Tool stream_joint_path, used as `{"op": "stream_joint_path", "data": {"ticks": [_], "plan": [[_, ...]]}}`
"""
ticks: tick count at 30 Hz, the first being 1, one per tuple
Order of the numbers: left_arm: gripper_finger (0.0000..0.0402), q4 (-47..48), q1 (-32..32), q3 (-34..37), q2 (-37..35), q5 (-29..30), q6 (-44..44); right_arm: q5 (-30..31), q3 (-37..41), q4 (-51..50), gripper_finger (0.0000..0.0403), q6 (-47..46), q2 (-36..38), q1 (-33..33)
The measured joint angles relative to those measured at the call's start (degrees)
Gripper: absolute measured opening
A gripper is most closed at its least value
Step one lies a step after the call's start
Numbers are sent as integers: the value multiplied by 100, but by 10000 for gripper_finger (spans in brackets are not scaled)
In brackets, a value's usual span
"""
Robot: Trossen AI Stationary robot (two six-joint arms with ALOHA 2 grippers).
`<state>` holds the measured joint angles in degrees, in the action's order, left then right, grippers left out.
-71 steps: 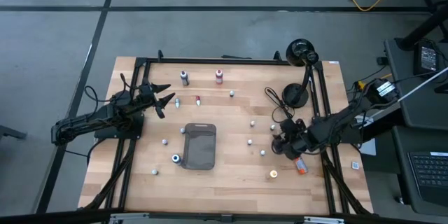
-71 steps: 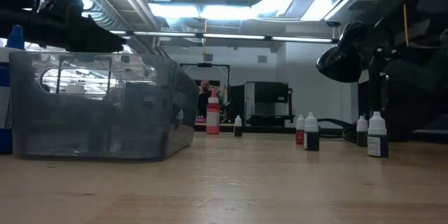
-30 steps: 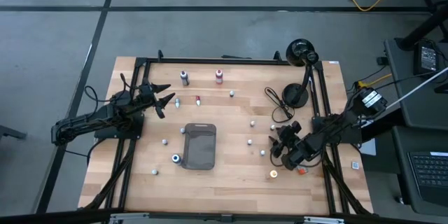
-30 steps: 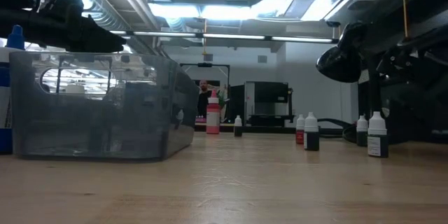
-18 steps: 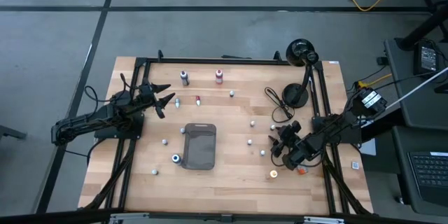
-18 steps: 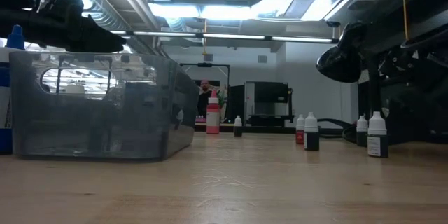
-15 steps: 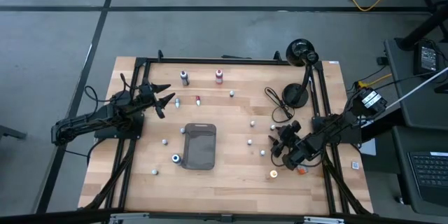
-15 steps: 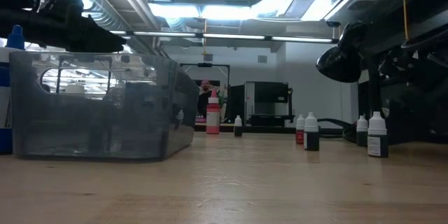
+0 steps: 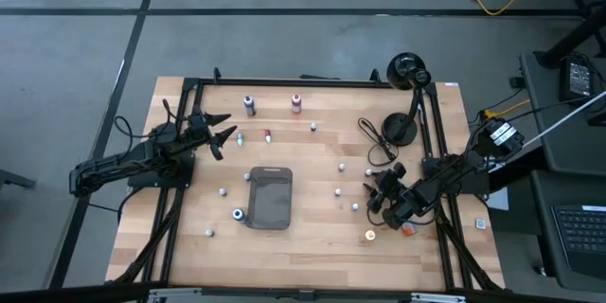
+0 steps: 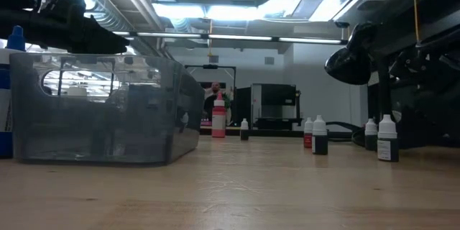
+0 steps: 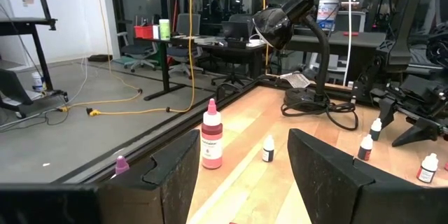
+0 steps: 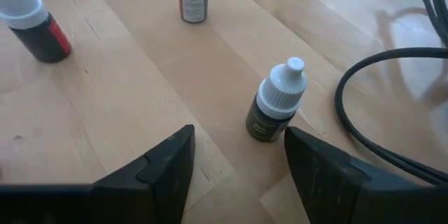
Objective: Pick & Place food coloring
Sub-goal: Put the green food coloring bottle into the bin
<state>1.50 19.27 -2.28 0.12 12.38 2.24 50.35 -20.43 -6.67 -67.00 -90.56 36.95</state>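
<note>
Food coloring bottles, tiny plastic droppers with white caps, stand scattered over the wooden table (image 9: 312, 246); they look light, stiff and tippy, best pinched across the body. Far left, the left gripper (image 9: 220, 131) waits spread. The right gripper (image 9: 373, 197), spread, has turned since earlier and now frames a dark-bodied bottle (image 12: 274, 112).

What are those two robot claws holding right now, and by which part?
Nothing. The right gripper stands open around an upright white-capped bottle without touching it. The left gripper is open and empty, near the table's far left.
</note>
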Motion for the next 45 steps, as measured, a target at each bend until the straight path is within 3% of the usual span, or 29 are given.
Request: {"op": "stream_joint_path", "data": {"ticks": [26, 41, 45], "plan": [[212, 0, 1, 0, 2, 0, 1, 46, 201, 248, 218, 290, 39, -282], [212, 0, -1, 0, 1, 0, 0, -94, 197, 426, 72, 308, 35, -278], [212, 0, -1, 2, 2, 0, 0, -69, 199, 419, 51, 305, 32, -278]]}}
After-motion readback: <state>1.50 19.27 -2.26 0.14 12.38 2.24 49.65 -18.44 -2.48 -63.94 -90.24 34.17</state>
